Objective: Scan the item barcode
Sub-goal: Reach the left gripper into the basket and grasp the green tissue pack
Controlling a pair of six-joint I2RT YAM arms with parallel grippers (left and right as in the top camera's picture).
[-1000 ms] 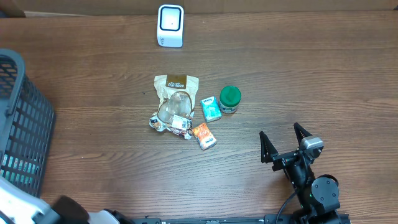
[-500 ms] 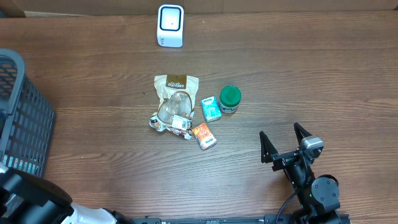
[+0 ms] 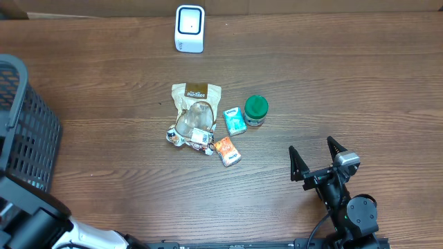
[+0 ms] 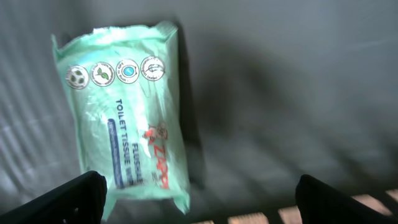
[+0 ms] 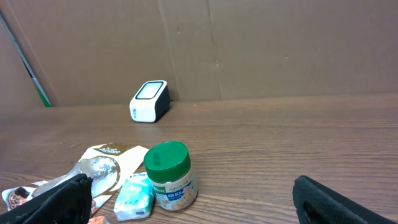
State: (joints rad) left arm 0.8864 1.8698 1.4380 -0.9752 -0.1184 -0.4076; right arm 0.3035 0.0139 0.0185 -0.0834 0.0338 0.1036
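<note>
Left gripper [image 4: 208,202]: jaws spread wide, the two dark, blunt fingertips at the bottom corners of the left wrist view, holding nothing, just above the tissue pack.
Tissue pack [image 4: 124,112]: a soft, mint-green plastic pack, pillow-shaped with crimped ends, printed "toilet tissue"; it lies flat on a dark grey surface crossed by pale bars of light.
Right gripper [image 3: 311,149]: black fingers splayed in a V and empty, well above the table at the near right.
Scanner [image 3: 190,28]: a white, rounded block with a dark glossy face, upright at the far edge of the table.
Table [image 3: 346,83]: dark brown wood with a long grain.
Mid-table cluster: a tan pouch [image 3: 196,104] with a clear window, a crinkled wrapper [image 3: 187,136] at its near end, a small teal packet [image 3: 234,120], a squat jar [image 3: 255,110] with a ribbed green lid, and an orange packet [image 3: 227,150].
Basket [image 3: 28,138]: black open mesh, at the left edge.
</note>
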